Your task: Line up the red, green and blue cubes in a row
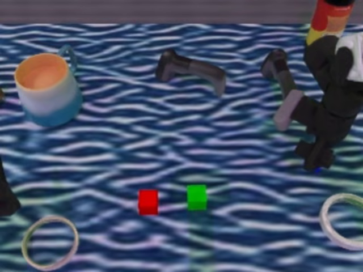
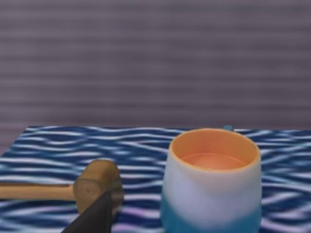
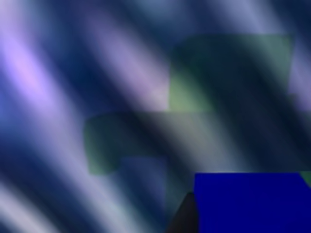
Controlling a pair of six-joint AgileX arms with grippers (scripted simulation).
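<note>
Seen from above, the small bright red cube [image 1: 148, 202] and bright green cube [image 1: 197, 197] sit near each other toward the table's front edge. My right gripper [image 1: 315, 157] is down by the right edge, its body hiding nearly all of the deep blue cube [image 1: 318, 169]; only a sliver shows. My left arm [image 1: 5, 195] is cut off at the left edge.

From the left wrist, a white-and-teal mug [image 2: 210, 187] with an orange inside and a wooden mallet [image 2: 95, 184] show; whether that gripper is spread I cannot tell.

From the right wrist, the blue cube fills the lower right corner of the view close against a dark fingertip [image 3: 184, 216], pinched. No writing is legible.
</note>
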